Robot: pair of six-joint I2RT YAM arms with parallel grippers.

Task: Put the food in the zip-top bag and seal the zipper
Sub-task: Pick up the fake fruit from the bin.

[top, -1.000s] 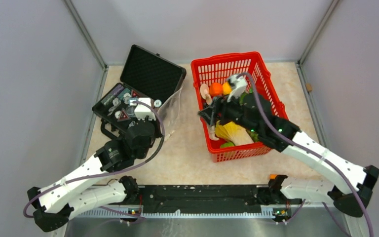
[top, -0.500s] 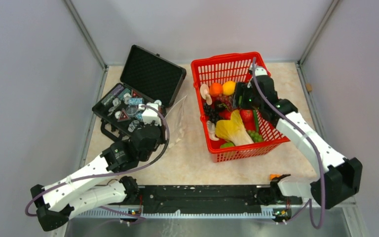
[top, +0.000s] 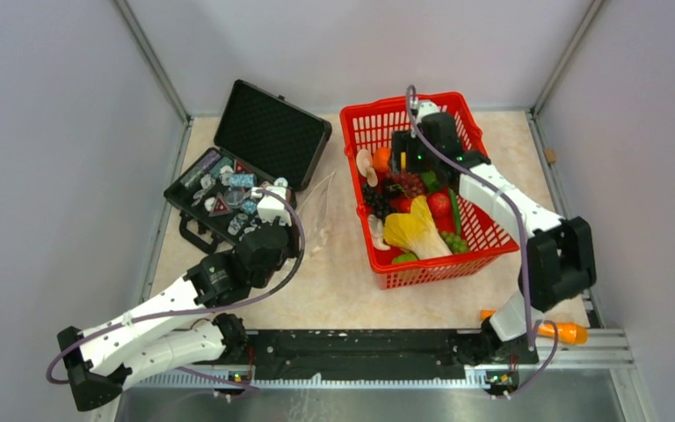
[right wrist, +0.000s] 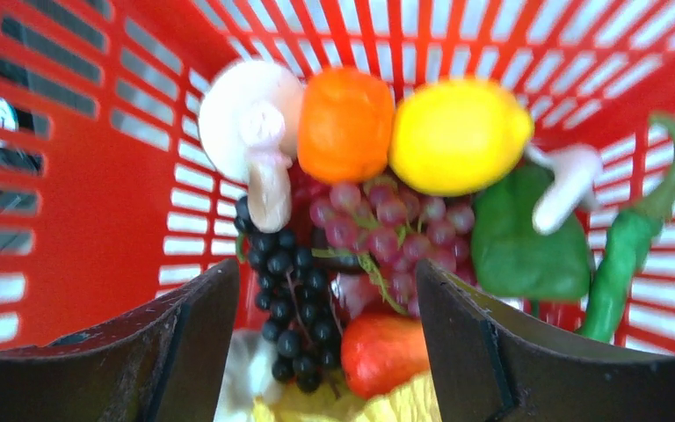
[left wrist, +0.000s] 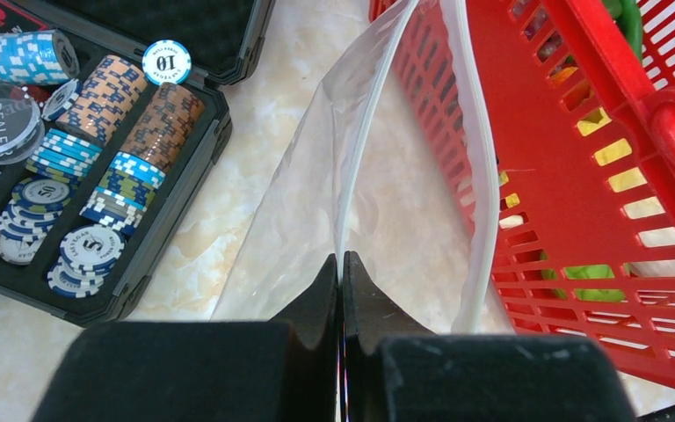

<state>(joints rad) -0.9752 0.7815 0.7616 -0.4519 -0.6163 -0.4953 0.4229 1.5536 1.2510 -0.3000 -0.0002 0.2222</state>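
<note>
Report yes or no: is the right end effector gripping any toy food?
No, the right end effector hangs open above the bunch of purple plastic grapes.

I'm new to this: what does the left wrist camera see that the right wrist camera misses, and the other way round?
Only the left wrist view: the left gripper shut on the zip-top bag, and poker chips in a black case. Only the right wrist view: the right gripper open over the mushroom, orange, lemon and dark grapes. Both show the red basket.
</note>
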